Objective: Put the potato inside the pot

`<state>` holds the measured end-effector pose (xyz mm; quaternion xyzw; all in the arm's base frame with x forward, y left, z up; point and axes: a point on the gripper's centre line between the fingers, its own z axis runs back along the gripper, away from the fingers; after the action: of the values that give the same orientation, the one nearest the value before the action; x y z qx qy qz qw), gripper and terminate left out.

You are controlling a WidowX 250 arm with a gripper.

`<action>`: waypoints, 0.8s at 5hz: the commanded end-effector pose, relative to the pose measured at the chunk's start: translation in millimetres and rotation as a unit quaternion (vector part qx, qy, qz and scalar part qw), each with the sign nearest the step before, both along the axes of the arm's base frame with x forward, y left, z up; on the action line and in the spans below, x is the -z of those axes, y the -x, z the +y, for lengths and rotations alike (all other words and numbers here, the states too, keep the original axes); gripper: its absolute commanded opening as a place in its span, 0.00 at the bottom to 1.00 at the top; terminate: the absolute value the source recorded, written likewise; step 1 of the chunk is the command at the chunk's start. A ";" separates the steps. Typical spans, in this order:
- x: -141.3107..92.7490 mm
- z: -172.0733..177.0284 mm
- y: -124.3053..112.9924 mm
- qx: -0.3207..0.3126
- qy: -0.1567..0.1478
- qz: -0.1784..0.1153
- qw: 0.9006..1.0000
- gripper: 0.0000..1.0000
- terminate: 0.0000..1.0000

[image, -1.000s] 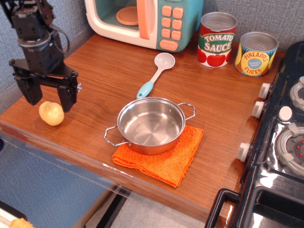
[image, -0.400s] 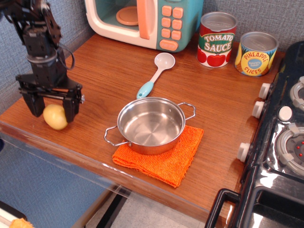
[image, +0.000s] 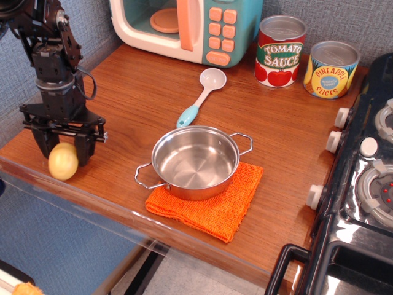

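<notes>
The pale-yellow potato (image: 63, 162) lies on the wooden counter near its front left edge. My black gripper (image: 63, 153) points down over it. Its two fingers (image: 43, 144) stand on either side of the potato's top, slightly apart, and the potato shows in front of and below the fingertips. I cannot see firm contact. The shiny steel pot (image: 194, 161) with two wire loop handles stands empty on an orange cloth (image: 212, 208), to the right of the gripper.
A white and blue ladle (image: 201, 95) lies behind the pot. A toy microwave (image: 187, 27) and two cans, tomato sauce (image: 280, 51) and pineapple (image: 330, 69), stand at the back. A black stove (image: 362, 178) is at the right. The counter's front edge (image: 92, 196) is just below the potato.
The gripper has come down and its fingers have narrowed around the potato. The potato has shifted a little toward the front edge of the counter.
</notes>
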<state>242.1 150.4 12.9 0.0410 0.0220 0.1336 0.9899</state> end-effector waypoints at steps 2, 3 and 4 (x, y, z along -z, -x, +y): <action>-34.0 -12.2 -15.1 0.018 -0.006 -0.054 0.998 0.00 0.00; -65.7 -39.7 -32.4 0.039 0.013 -0.101 0.994 0.00 0.00; -90.7 -76.3 -48.8 0.065 0.033 -0.138 0.988 0.00 0.00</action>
<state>291.1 67.0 85.0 -0.0202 -0.0828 0.0721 0.9938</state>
